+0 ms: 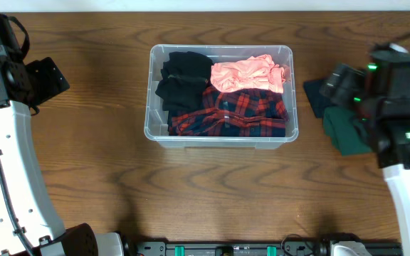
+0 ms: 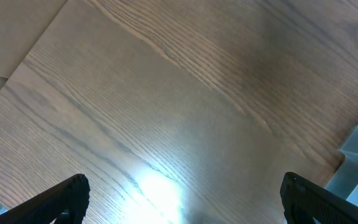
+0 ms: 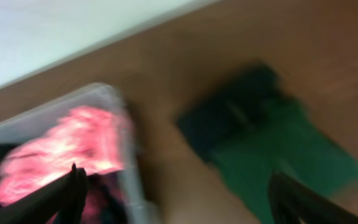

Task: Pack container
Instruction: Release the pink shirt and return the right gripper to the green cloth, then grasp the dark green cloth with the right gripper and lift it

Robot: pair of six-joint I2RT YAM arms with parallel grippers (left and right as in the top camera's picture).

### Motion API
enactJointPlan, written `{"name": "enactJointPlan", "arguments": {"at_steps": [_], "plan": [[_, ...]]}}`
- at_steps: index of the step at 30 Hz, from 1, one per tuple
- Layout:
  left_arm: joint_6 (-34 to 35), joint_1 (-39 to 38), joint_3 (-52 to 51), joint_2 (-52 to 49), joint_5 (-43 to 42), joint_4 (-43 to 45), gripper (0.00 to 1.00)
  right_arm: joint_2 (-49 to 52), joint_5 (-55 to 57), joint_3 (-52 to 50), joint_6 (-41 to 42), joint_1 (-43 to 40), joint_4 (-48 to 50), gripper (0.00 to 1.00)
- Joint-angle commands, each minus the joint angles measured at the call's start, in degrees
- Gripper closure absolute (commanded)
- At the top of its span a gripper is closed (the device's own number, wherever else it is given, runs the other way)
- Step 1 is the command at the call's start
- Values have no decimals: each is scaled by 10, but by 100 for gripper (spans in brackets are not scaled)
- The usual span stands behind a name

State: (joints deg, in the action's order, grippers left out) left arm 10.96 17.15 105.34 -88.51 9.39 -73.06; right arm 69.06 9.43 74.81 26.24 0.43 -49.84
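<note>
Over on the left, the left tool [image 2: 182, 204] hangs above bare wooden surface [image 1: 84, 163] with its fingers spread wide and nothing between them. It is well clear of the work, with only a corner of the container showing at the edge of its wrist view. The container [image 1: 220, 48] sits mid-surface and already holds a black garment [image 1: 184, 78] at its left end, a pink garment [image 1: 249, 74] at the back right and a red plaid shirt [image 1: 230, 115] along the front. To its right, a dark navy garment [image 1: 313, 96] and a green garment [image 1: 344, 134] lie loose, overlapping each other. The right tool [image 3: 179, 198] is above them, fingers wide apart and empty, though its wrist view is smeared and fine detail is lost. I'd judge the step in hand to be a pick from that loose pile. The green piece looks like the better target, as it seems to lie on top. It would be best to come straight down, pinch a thick fold near the middle so the cloth doesn't trail, lift well above the rim, and release over the plaid shirt. A grip set too close to the navy piece could drag both up together.
</note>
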Motion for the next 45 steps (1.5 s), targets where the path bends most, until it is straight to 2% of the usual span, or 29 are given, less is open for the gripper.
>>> {"name": "enactJointPlan", "arguments": {"at_steps": [1,8,15,24,32,42,45], "plan": [[9,2,-1,4,3,0,2,5,-35,-14,50,-91,-42,8],[9,2,-1,4,3,0,2,28,-154,-88,29,-249,-5,7],[9,2,-1,4,3,0,2,110,-179,-113,-2,-322,3,7],[9,2,-1,4,3,0,2,221,-185,-113,-11,-354,18,6],[9,2,-1,4,3,0,2,272,-184,-113,-10,-354,24,7],[9,2,-1,4,3,0,2,316,-169,-132,-6,-354,65,11],[9,2,-1,4,3,0,2,321,-170,-146,-1,-354,94,16]]}}
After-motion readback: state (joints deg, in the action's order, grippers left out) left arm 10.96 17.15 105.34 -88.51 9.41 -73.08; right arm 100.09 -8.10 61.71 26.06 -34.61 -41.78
